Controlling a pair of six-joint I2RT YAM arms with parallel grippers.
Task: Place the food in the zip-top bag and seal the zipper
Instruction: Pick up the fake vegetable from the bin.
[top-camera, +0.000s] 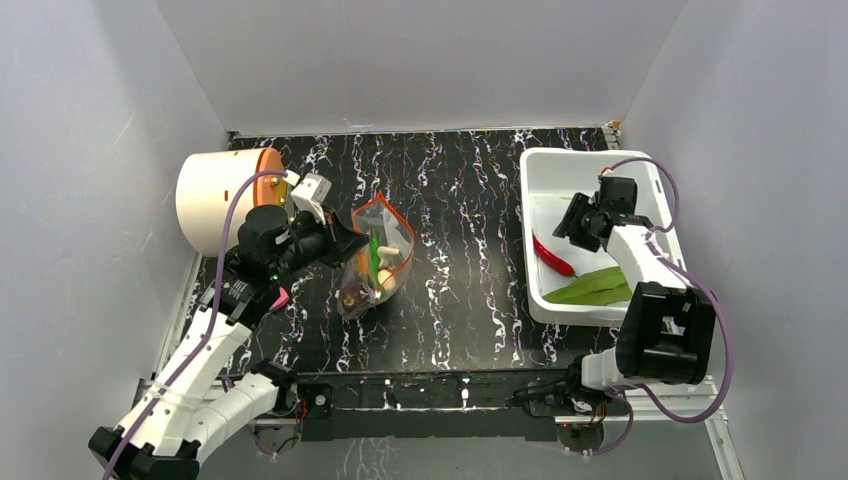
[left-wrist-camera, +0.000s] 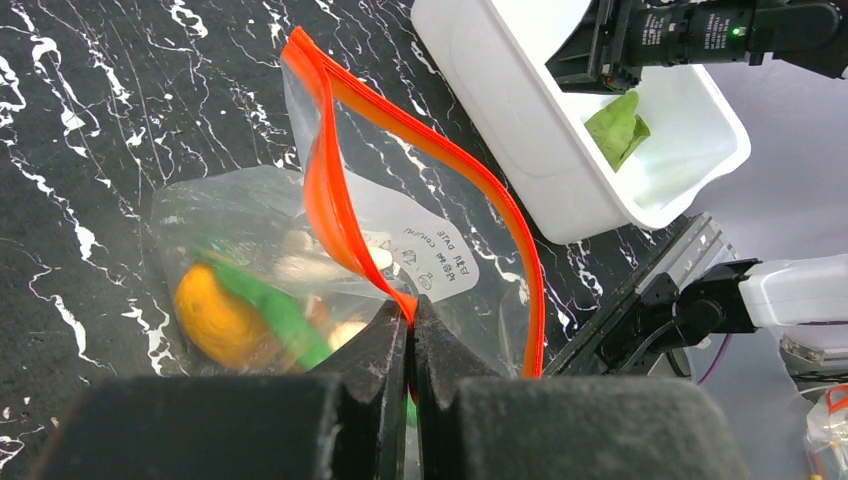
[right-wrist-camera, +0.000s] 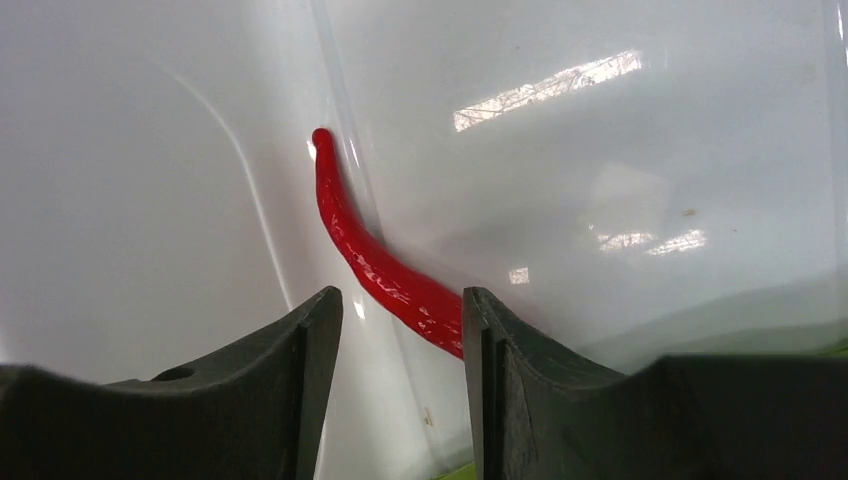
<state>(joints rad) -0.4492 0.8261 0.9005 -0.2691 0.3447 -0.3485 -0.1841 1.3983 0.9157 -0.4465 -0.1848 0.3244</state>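
Loading step; left fingers (left-wrist-camera: 375, 365) pinched shut on zipper (left-wrist-camera: 330, 190), zip-top bag (top-camera: 372, 262) mouth open, worktop (top-camera: 470, 250) left; right fingers (right-wrist-camera: 300, 380) parted, empty, over red chilli (right-wrist-camera: 375, 265) in right bin (top-camera: 537, 170); next: lower, grip chilli.

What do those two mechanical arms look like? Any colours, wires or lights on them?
The left arm and right arm are white tubular segments joined by chunky black housings. A thin purple cable loops along each. The left pincer and right pincer each have two matte black, wedge-shaped fingers. A small green light glows near the left wrist.
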